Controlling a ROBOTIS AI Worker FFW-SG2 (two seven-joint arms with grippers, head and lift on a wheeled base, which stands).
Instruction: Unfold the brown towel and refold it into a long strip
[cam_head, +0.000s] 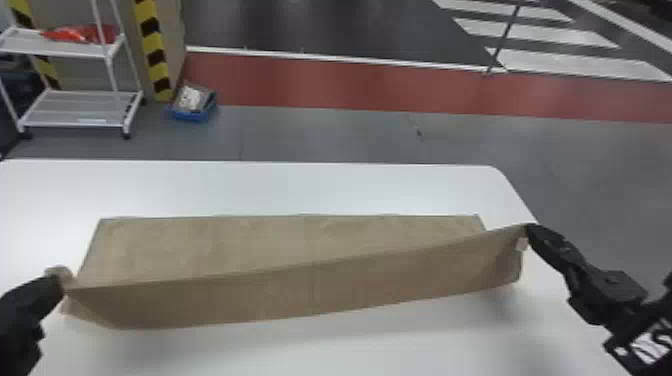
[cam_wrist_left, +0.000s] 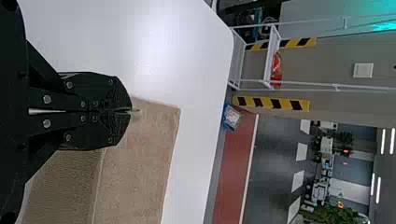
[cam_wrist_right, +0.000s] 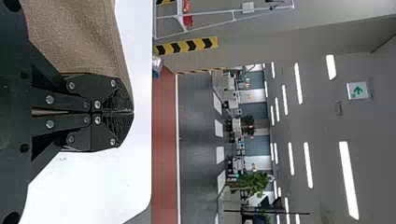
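Brown towel (cam_head: 300, 295) in the head view: it spans the white table (cam_head: 300, 190), from about 8 o'clock across 6 to about 4 o'clock of the view's centre. Its far part lies flat on the table, while its near part is raised in a long fold, the crest running between the two grippers and the front layer hanging down on the near side. At 8 o'clock the left gripper (cam_head: 61, 281) pinches one end of that crest, with a small tuft of cloth poking out past the tips. Between 3 and 4 o'clock the right gripper (cam_head: 530, 230) pinches the other end. On the floor beyond the table, a blue tray (cam_head: 192, 115) sits near 11 o'clock, close to a white wheeled rack (cam_head: 55, 50) at about 10 o'clock that bears a red bundle (cam_head: 75, 34).

In the left wrist view, the fingers of the left gripper (cam_wrist_left: 132, 111) are pressed together on the towel's corner, a bit of fabric showing at the tips; more towel spreads out underneath and beside them.

In the right wrist view, the fingers of the right gripper (cam_wrist_right: 133, 112) are pressed together, with the towel drawn up against one side of them and bare tabletop on the other.
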